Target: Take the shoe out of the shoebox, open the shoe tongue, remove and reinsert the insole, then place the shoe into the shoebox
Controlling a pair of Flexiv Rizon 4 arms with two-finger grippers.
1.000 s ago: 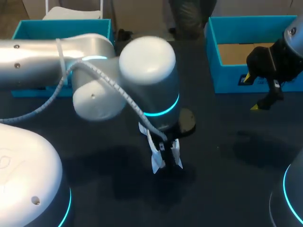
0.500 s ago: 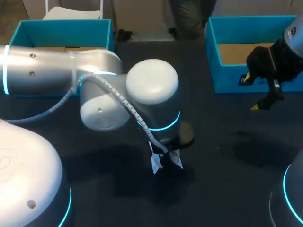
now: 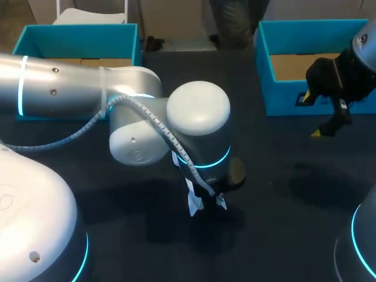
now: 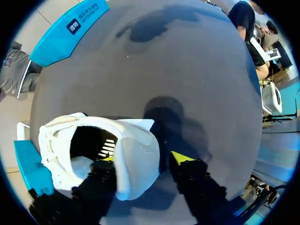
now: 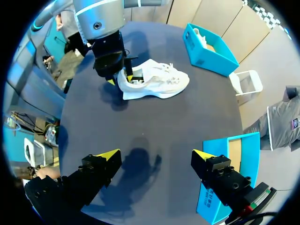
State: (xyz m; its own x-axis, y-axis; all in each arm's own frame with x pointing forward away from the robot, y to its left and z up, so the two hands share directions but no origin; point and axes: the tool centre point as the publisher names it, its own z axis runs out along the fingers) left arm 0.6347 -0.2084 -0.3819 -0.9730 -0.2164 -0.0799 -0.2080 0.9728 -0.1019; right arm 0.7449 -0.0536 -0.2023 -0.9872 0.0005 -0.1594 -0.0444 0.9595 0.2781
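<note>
Dark tabletop [image 3: 282, 235], mid: white lace-up sneaker [image 5: 154, 82] lies outside teal shoebox [image 3: 265, 64] w/ left gripper [image 4: 146, 157] straddling its heel, jaws apart, prob. not pinching; right gripper [image 5: 156, 154] gapes wide at far right; tongue step's up, needing heel clamped first.

- Tabletop [image 3: 276, 247]: a dark, matte, plain surface; in the head view it runs from the near edge to the far edge.
- Right-hand shadow [image 3: 320, 179]: a soft, darker patch on the tabletop's right half in the head view, with blurred borders.
- Central shadow [image 3: 176, 229]: a broader dark patch near the tabletop's middle in the head view.
- Blurred shadow [image 5: 136, 164]: a dark blot on bare tabletop in the right wrist view.
- Pale specks [image 4: 127, 56]: a few tiny light dots on bare tabletop in the left wrist view.
</note>
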